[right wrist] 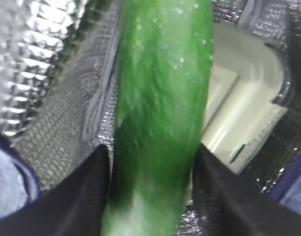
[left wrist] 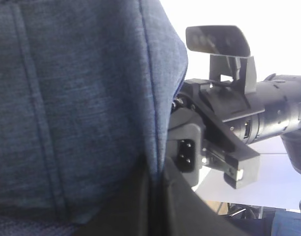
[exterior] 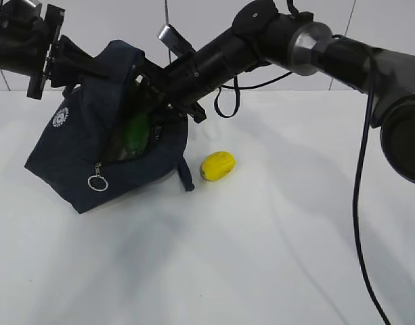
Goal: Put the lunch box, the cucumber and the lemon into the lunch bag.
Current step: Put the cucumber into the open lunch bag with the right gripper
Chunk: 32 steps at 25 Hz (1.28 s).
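The navy lunch bag (exterior: 72, 156) lies tilted on the white table with its opening facing right. My left gripper (exterior: 92, 64) is shut on the bag's upper fabric edge (left wrist: 155, 147) and holds it up. My right gripper (exterior: 163, 101) reaches into the opening, shut on the green cucumber (right wrist: 162, 73), which shows through the gap (exterior: 136, 132). In the right wrist view the fingers (right wrist: 86, 191) press both sides of the cucumber, above the lunch box's cream lid (right wrist: 243, 113) on the silver lining. The yellow lemon (exterior: 217, 166) lies on the table just right of the bag.
The zipper's metal ring pull (exterior: 97, 183) hangs at the bag's front lower edge. A bag strap (exterior: 187, 176) hangs down near the lemon. The right arm's wrist and camera mount (left wrist: 224, 123) sit close beside the bag's edge. White table stretches to the front and right.
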Each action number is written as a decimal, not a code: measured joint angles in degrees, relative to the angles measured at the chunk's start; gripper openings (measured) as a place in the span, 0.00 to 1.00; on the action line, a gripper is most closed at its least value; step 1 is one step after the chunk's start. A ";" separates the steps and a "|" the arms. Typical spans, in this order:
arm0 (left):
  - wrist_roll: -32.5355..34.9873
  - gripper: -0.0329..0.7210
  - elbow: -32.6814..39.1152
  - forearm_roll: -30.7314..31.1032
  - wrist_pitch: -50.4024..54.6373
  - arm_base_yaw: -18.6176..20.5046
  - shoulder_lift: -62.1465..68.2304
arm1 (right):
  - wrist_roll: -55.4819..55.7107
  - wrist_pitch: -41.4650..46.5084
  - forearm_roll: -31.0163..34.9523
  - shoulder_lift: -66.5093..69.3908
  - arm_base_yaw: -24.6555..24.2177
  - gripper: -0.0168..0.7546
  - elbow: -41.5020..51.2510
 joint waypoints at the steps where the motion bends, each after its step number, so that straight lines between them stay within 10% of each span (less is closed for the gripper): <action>1: 0.00 0.04 0.00 0.00 0.24 0.00 0.00 | -0.13 -0.59 0.37 0.00 0.00 0.44 -0.10; 17: 0.00 0.04 0.00 -0.08 0.68 0.80 0.00 | -2.90 1.23 1.49 0.00 -0.35 0.57 -0.10; 32: 0.00 0.04 0.00 1.56 1.26 11.38 0.00 | -0.64 3.87 -4.31 -2.58 -1.28 0.57 -0.22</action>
